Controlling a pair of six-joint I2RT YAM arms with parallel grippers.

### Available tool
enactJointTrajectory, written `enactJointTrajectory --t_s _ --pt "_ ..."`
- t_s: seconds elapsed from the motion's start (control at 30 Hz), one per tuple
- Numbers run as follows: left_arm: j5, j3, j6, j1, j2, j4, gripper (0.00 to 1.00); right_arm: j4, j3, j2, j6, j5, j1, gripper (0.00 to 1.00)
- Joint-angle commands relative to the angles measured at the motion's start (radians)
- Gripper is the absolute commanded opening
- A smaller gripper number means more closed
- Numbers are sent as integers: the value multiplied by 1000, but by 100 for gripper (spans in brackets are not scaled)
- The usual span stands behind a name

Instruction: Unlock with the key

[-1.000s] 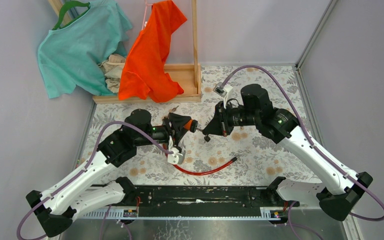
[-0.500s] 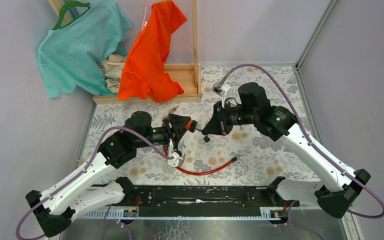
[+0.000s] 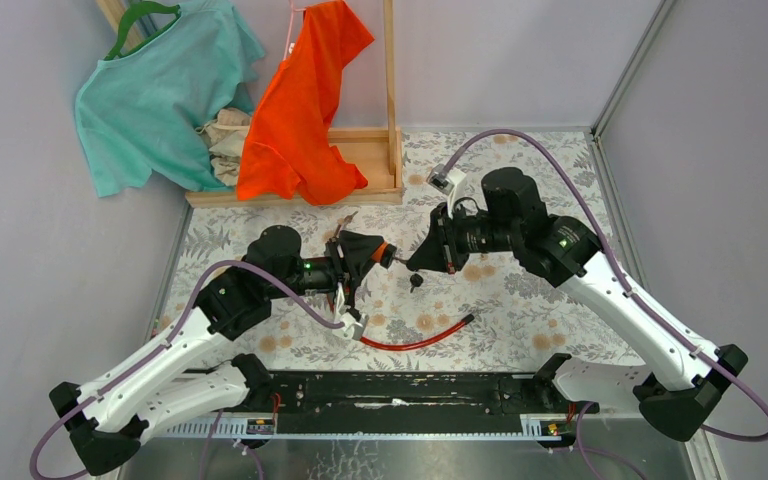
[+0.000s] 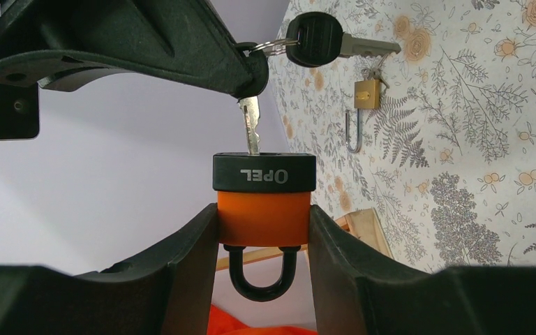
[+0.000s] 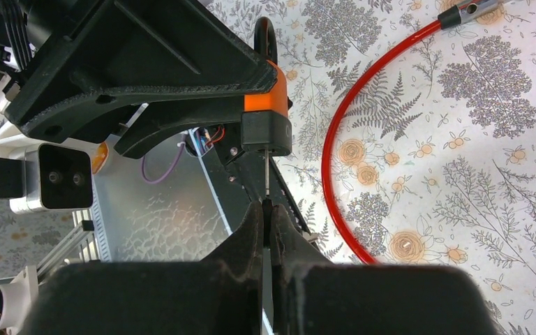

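An orange padlock with a black cap [image 4: 264,174] is clamped by its body between my left gripper's [image 4: 264,215] fingers, its black shackle pointing back at the wrist. My right gripper [image 5: 266,209] is shut on the key's head. The silver key blade [image 4: 250,125] runs straight into the keyhole in the padlock's cap [image 5: 266,132]. A second, black-headed key [image 4: 317,31] hangs from the same ring. In the top view the padlock [image 3: 383,253] and key meet above the middle of the table, between the left gripper [image 3: 368,252] and the right gripper [image 3: 412,258].
A red cable [image 3: 410,343] curves across the floral tablecloth near the front. A small brass padlock [image 4: 366,94] lies further back. A wooden rack [image 3: 370,150] with a teal shirt [image 3: 150,90] and an orange shirt [image 3: 305,100] stands at the back left.
Both arms have shifted only slightly. The padlock stays in the left gripper and the key in the right, still meeting above the table.
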Motion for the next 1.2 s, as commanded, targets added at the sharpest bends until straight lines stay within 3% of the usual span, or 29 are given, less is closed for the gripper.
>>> enactJointTrajectory --t_s 0.0,0.5,0.67,1.17 --pt "34 14 4 -19 -6 81 0 56 42 10 -15 37 22 0" --pt "29 39 -75 -21 -1 105 0 46 0 -3 -16 89 58 0" --pt "29 38 -75 -30 8 115 0 82 74 62 7 65 61 0" --pt "-64 29 -202 -69 16 255 0 327 -28 83 83 142 96 0"
